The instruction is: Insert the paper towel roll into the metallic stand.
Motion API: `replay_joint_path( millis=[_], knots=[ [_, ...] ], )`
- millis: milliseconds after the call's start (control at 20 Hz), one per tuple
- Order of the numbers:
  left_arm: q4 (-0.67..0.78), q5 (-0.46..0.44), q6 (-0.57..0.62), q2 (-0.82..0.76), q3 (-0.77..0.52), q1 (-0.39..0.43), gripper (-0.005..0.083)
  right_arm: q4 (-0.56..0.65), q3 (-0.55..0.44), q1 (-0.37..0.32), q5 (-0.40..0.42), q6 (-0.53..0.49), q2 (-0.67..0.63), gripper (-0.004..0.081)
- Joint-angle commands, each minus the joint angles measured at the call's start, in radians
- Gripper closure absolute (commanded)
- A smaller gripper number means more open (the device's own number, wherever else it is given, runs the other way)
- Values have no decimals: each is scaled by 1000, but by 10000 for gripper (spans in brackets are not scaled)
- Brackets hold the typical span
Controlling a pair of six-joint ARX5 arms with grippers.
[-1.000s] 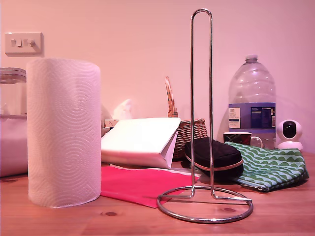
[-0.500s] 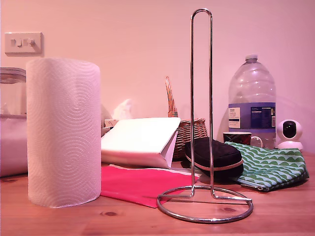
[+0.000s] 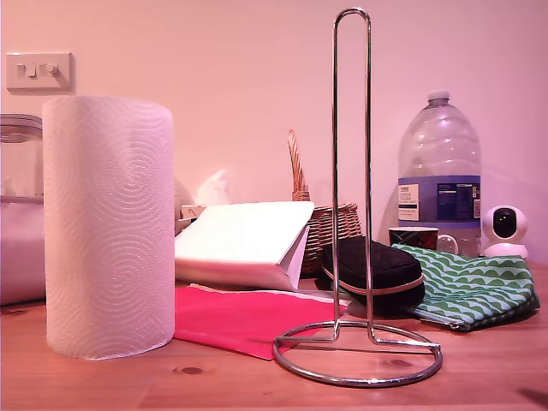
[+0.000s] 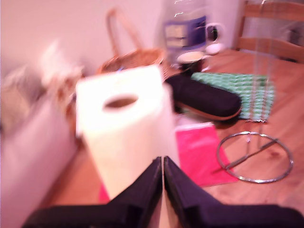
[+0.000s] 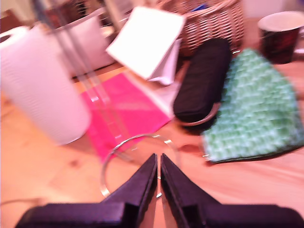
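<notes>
paper towel roll [image 3: 109, 227] stands upright on the tabletop [image 3: 214, 377], well apart from the metallic stand [image 3: 353, 214], with a pink sheet [image 3: 240, 318] lying between them; nothing holds it. my first gripper [image 4: 162, 164] is clenched and empty, pointed at the roll's side. my second gripper [image 5: 158, 161] is clenched too, above the stand's ring base. judgement: roll is light, soft, crushable; grip gently across the wall or by the hollow core. stand looks light and tippy.
</notes>
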Motion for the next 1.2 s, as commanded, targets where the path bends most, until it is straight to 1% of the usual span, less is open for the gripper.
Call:
replay_joint_path(
  millis=[0, 50, 100, 200, 300, 350, 400, 450, 500, 550, 600, 650, 800, 850, 900, 1000, 1150],
  knots=[
    [-31, 28, 86, 73, 71, 2, 796, 1, -3, 20, -8, -11, 11, 782],
    [-72, 43, 140, 124, 121, 2, 796, 6, -3, 30, -14, -8, 14, 782],
    [-118, 48, 167, 177, 171, 2, 796, 16, -3, 40, -19, 4, 19, 782],
    [-213, 48, 296, 282, 271, -3, 796, 47, -2, 62, -39, 5, 38, 782],
    [-275, 48, 397, 383, 349, -19, 795, 63, -2, 86, -39, 3, 58, 780],
    [-296, 48, 457, 430, 381, -30, 774, 73, -2, 95, -39, 3, 68, 780],
    [-312, 47, 484, 471, 406, -42, 727, 85, -2, 102, -38, 3, 77, 780],
    [-322, 47, 557, 517, 428, -54, 661, 98, -2, 108, -39, 3, 85, 780],
    [-330, 37, 582, 556, 449, -64, 571, 108, -2, 113, -39, 3, 92, 781],
    [-334, 13, 603, 595, 469, -74, 477, 110, -2, 117, -38, 0, 98, 781],
    [-340, -29, 609, 634, 491, -84, 421, 109, -2, 120, -39, 0, 103, 782],
    [-356, -68, 609, 673, 517, -94, 398, 109, -2, 120, -39, 0, 108, 782],
    [-443, -165, 620, 783, 612, -125, 388, 108, -2, 120, -39, 0, 126, 782],
    [-463, -190, 632, 817, 641, -132, 360, 106, -2, 121, -39, 0, 129, 782],
    [-472, -208, 651, 845, 665, -140, 351, 105, -2, 126, -39, 0, 132, 782],
    [-471, -208, 658, 896, 713, -158, 344, 103, -2, 138, -39, 0, 133, 782],
    [-472, -216, 657, 972, 763, -162, 321, 103, -2, 154, -39, 0, 133, 782]
  ],
)
